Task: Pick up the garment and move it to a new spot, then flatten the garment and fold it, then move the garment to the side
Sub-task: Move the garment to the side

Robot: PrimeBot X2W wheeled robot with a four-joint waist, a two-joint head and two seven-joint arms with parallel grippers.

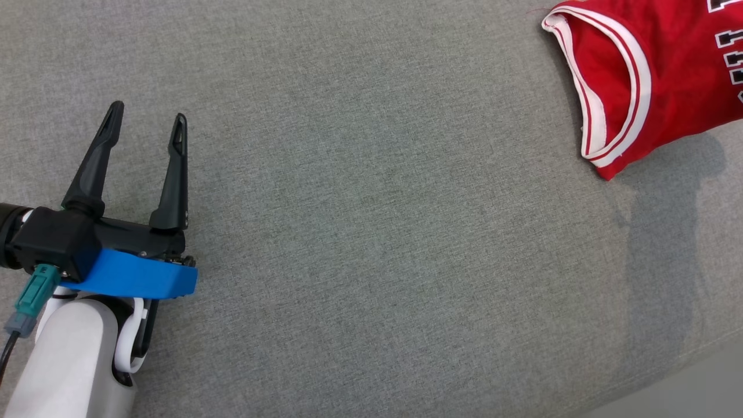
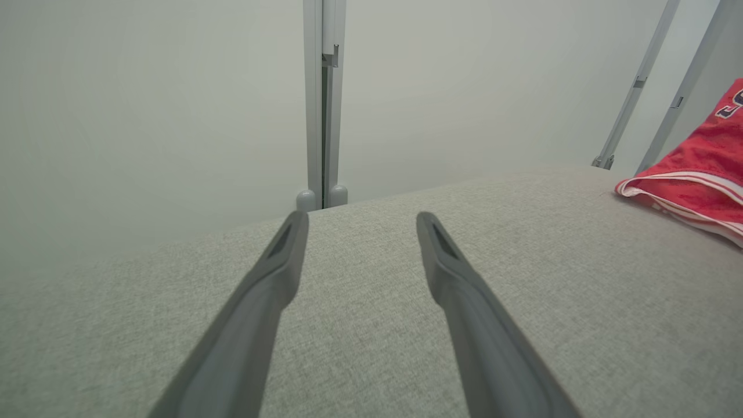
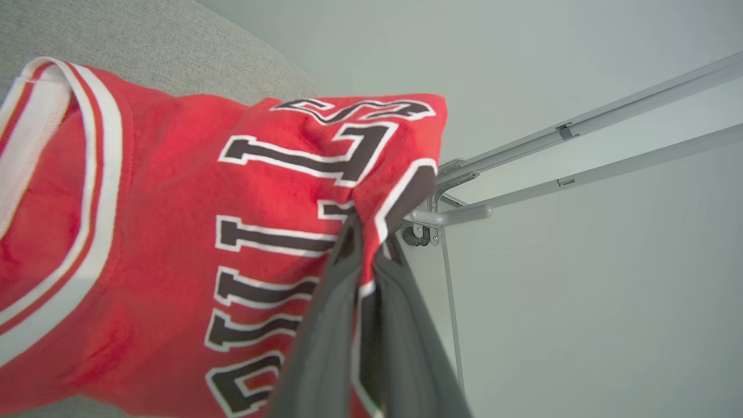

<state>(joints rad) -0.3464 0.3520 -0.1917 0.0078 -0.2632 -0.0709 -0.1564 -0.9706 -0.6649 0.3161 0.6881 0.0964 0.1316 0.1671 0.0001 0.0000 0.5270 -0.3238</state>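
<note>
Two grippers: nearest, the left gripper [image 1: 148, 113] hovers with its fingers spread wide over the grey fabric surface [image 1: 377, 232], holding nothing. At the far right, the right gripper [image 3: 368, 244] is clamped on the red jersey [image 1: 673, 69].

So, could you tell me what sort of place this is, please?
Probably a robot test booth, not a home: a grey fabric-covered table, plain pale walls and metal frame poles.

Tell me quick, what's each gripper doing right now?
Left gripper: open, holding nothing.
Right gripper: shut on the red jersey.
</note>
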